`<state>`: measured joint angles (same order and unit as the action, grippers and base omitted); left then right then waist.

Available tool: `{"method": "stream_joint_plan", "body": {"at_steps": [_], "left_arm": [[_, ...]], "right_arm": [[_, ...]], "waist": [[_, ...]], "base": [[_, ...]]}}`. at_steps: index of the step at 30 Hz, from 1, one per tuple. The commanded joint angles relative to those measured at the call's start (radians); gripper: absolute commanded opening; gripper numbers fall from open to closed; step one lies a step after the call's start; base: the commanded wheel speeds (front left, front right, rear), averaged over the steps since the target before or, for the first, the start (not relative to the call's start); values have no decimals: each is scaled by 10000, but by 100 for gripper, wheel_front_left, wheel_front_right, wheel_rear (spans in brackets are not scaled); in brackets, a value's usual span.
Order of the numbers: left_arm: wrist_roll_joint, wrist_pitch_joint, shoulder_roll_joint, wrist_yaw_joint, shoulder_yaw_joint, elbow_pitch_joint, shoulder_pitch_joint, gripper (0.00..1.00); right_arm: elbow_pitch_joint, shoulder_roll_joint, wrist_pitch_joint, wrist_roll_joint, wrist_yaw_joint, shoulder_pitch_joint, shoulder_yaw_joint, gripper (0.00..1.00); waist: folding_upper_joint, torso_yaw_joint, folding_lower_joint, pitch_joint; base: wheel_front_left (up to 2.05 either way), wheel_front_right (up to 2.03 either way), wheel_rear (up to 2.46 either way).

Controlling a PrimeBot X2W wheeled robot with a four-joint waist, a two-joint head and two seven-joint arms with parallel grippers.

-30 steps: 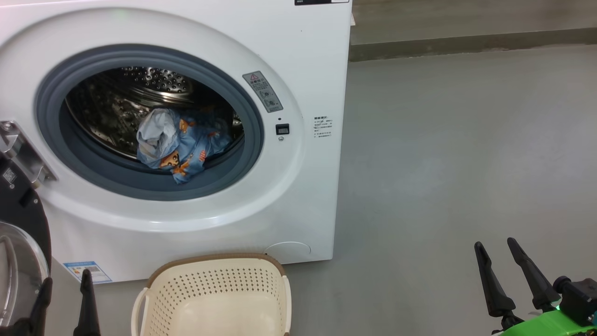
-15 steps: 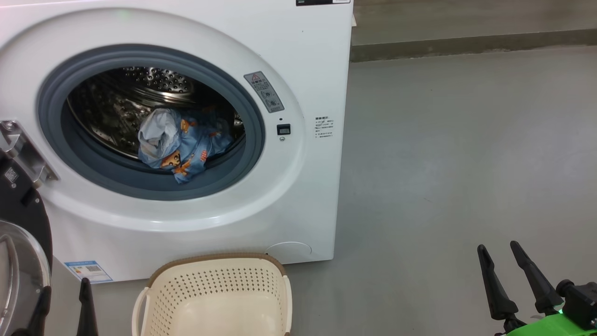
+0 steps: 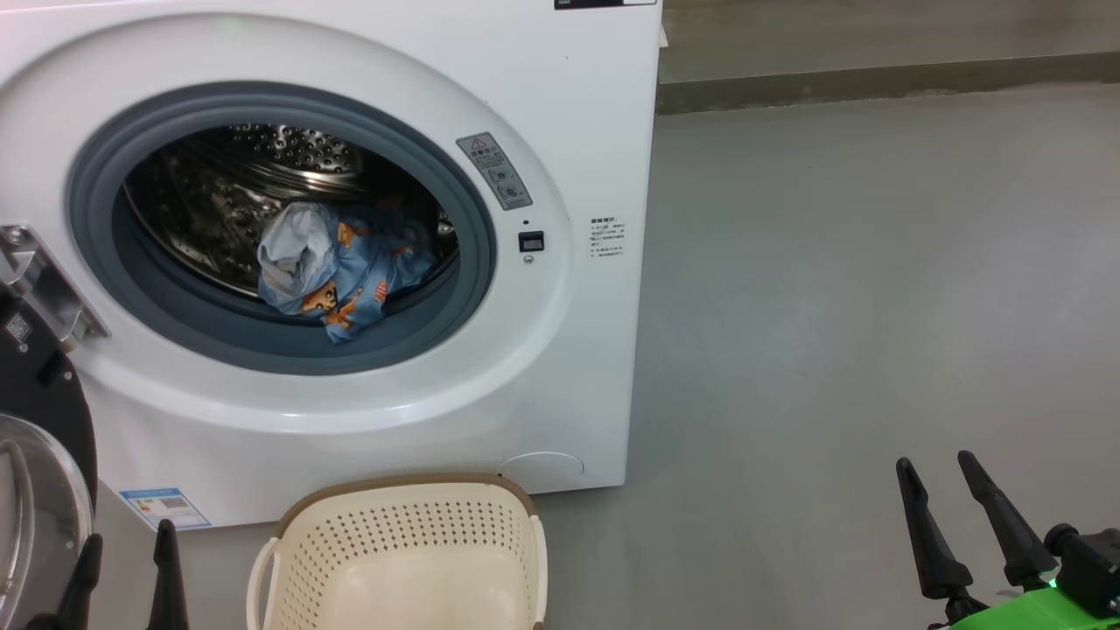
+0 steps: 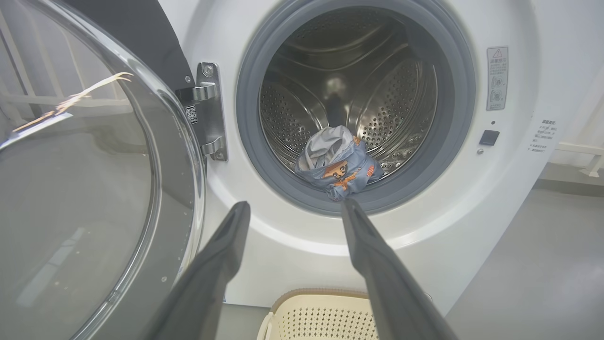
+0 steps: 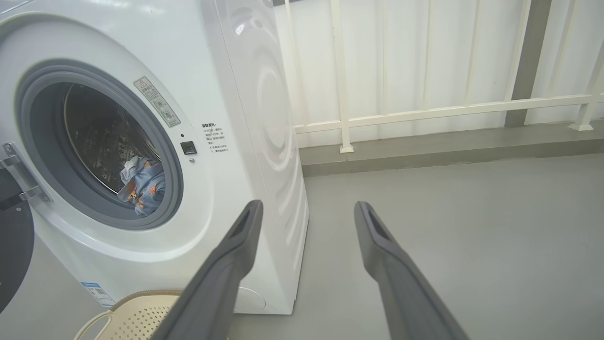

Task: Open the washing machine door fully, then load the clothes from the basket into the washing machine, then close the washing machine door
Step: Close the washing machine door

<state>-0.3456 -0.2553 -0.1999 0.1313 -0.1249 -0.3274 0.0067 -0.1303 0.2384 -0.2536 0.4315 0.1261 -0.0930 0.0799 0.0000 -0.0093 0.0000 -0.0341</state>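
The white washing machine [image 3: 560,131] stands with its door [image 3: 39,411] swung open to the left, clear glass bowl facing me. A bundle of light blue clothes [image 3: 337,267] with orange figures lies at the front of the steel drum, one corner over the grey gasket. The cream basket [image 3: 402,547] sits on the floor below the opening; the part of its inside that shows holds nothing. My left gripper [image 3: 129,538] is open and empty beside the door glass, left of the basket. My right gripper [image 3: 934,461] is open and empty over bare floor at the far right.
Grey floor [image 3: 875,306] stretches to the right of the machine up to a low kerb [image 3: 875,83]. A white railing [image 5: 424,113] stands on that kerb. The open door [image 4: 94,189] takes up the space left of the drum opening, held by a metal hinge [image 4: 210,113].
My left gripper has hardly moved. The clothes, basket, door and right gripper stay as they were.
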Motion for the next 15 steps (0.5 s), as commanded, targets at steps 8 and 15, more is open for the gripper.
{"method": "stream_joint_plan", "body": {"at_steps": [8, 15], "left_arm": [[-291, -65, -308, -6, -222, 155, -217, 100], [-318, -65, -323, -6, -191, 204, -229, 100]], "right_arm": [[262, 232, -82, -33, 46, 154, 106, 100], [276, 250, -82, -34, 46, 146, 100, 100]], "waist": [[0, 10, 0, 56], [0, 32, 0, 85]], "base": [[-11, 11, 0], [-75, 75, 0]]}}
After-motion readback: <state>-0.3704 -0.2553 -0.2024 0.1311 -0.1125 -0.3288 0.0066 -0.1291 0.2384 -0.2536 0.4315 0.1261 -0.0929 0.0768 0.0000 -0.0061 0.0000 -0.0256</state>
